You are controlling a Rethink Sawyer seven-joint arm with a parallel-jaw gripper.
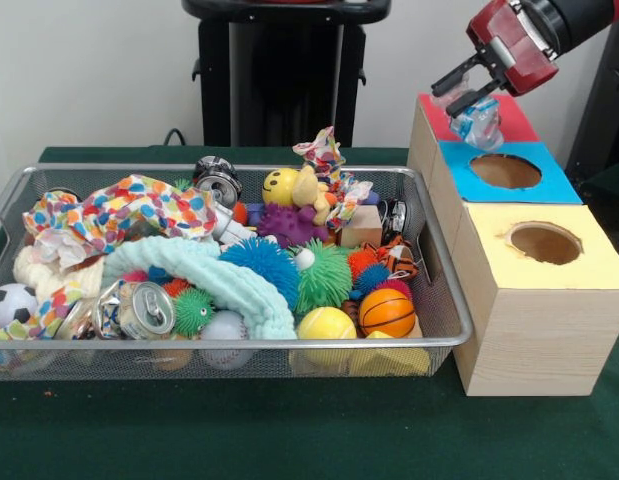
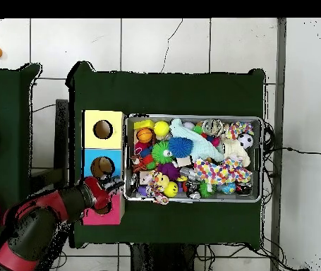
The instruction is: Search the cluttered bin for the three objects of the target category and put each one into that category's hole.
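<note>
My gripper pinched a crumpled clear bottle above the red section of the wooden box; the blue-surround hole (my target) lay just beyond, toward the yellow end; the bin sat alongside.

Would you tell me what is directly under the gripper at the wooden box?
The gripper is shut on a crumpled clear bottle, which hangs over the red section, just behind the blue-surround hole. The red section's hole is covered by the bottle and gripper.
</note>
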